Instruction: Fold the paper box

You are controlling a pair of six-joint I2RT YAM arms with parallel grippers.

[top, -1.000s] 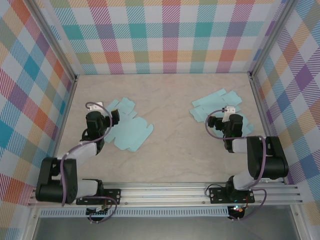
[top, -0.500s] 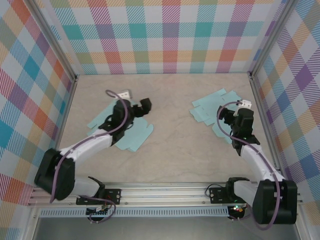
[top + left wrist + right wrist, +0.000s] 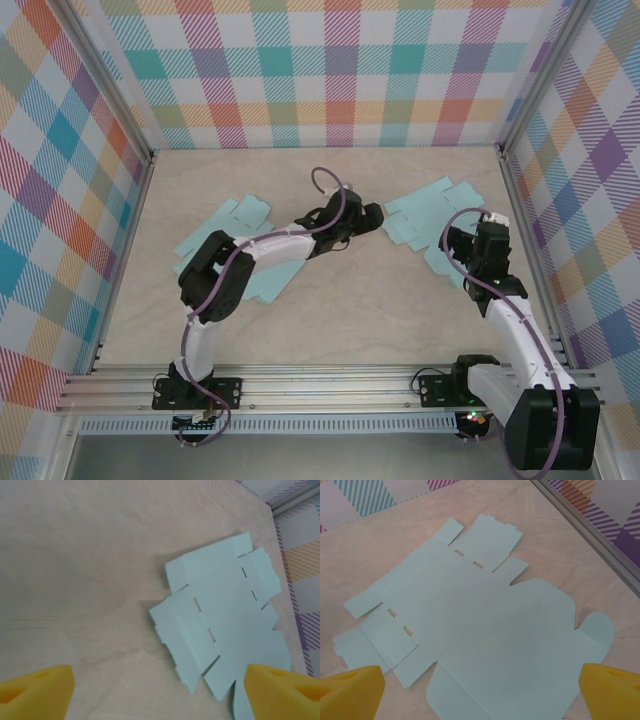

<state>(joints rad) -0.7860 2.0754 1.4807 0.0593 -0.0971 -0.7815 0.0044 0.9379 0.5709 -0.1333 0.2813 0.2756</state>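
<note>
Flat light-blue paper box blanks lie in two places. One blank (image 3: 420, 212) is at the back right, and a spread-out blank (image 3: 275, 278) lies at the left under my left arm. My left gripper (image 3: 368, 216) reaches across the middle and hovers just left of the right blank. In the left wrist view its yellow fingertips (image 3: 35, 690) stand wide apart and open, with a single unfolded blank ahead and under the right fingertip. My right gripper (image 3: 478, 240) hangs open over the same blank. The slotted blank (image 3: 470, 615) lies flat between its fingertips (image 3: 612, 690).
Plaid walls enclose the beige table (image 3: 330, 330) on three sides. A metal corner post (image 3: 508, 170) and the right wall's rail (image 3: 590, 535) run close beside the right blank. Bare tabletop (image 3: 75, 580) lies left of the blank.
My left arm has swung from the left blank across the table to the right blank, and its jaws have narrowed slightly. The right arm rose and shifted right over the blank, then held.
</note>
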